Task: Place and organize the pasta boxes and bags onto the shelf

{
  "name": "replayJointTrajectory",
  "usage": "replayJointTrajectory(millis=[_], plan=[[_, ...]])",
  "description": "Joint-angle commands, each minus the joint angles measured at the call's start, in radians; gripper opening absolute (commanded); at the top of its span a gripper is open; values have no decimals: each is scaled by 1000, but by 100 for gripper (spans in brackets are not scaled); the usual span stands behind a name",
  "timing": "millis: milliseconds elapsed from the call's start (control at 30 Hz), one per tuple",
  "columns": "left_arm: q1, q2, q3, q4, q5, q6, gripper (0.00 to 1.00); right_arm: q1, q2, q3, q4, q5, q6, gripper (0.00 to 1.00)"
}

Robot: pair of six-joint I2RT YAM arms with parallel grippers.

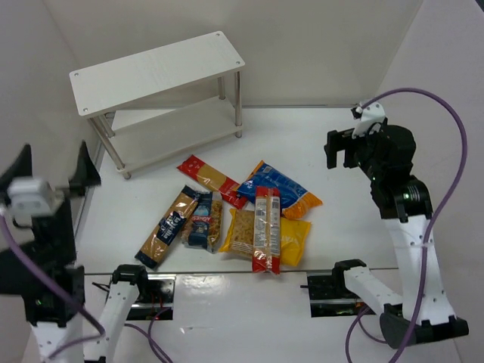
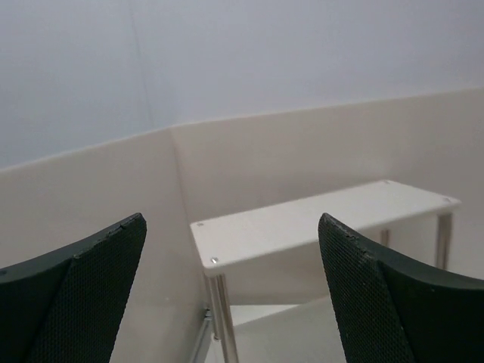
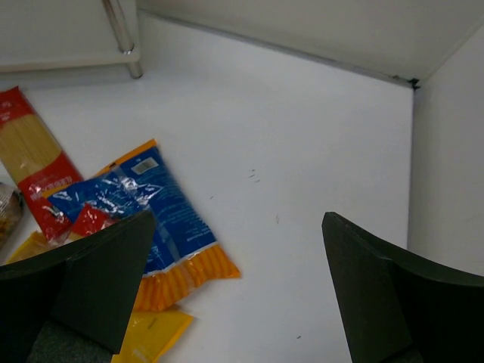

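Several pasta packs lie in a pile on the table: a tan-and-dark-blue spaghetti pack (image 1: 165,227), a clear blue-labelled bag (image 1: 205,220), two red spaghetti packs (image 1: 212,180) (image 1: 267,229), a blue-orange bag (image 1: 281,189) and a yellow bag (image 1: 293,240). The white two-tier shelf (image 1: 159,64) stands at the back left with nothing on it. It also shows in the left wrist view (image 2: 302,223). My left gripper (image 1: 54,172) is open and empty, raised at the left, facing the shelf. My right gripper (image 1: 342,149) is open and empty, raised to the right of the pile. The right wrist view shows the blue-orange bag (image 3: 151,212).
White walls close the table at the back, left and right. A shelf leg (image 3: 121,34) shows at the top left of the right wrist view. The arm bases and purple cables (image 1: 446,189) sit at the near edge.
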Motion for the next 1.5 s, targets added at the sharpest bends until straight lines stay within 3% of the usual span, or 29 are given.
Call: replayJointTrajectory(millis=[0, 33, 133, 267, 333, 500, 667, 833, 1067, 1267, 1467], plan=[[7, 378, 230, -320, -190, -14, 100, -8, 78, 25, -50, -107, 13, 100], [7, 451, 378, -516, -190, -4, 100, 1, 99, 25, -50, -107, 13, 100], [7, 621, 447, -725, 27, 79, 100, 20, 142, -3, -40, -107, 13, 100], [7, 586, 184, -607, 287, 1, 100, 20, 167, -66, -30, -129, -6, 100], [7, 559, 102, -539, 290, -72, 100, 20, 167, -89, -21, -142, -6, 100], [-2, 476, -88, -473, 443, 33, 100, 20, 167, -138, 14, -133, -28, 100], [-45, 365, -179, -462, 451, 101, 100, 29, 176, -169, 66, -133, -37, 100], [-67, 549, -201, -472, 331, 180, 100, 29, 233, -178, 100, -153, -16, 100], [-151, 621, -274, -352, 149, 200, 100, 38, 296, -178, 134, -178, -6, 100], [-194, 654, -285, -352, 186, 168, 100, 38, 296, -213, 177, -159, -6, 100], [-246, 805, -285, -304, 223, 114, 100, 38, 305, -222, 177, -159, -6, 100]])
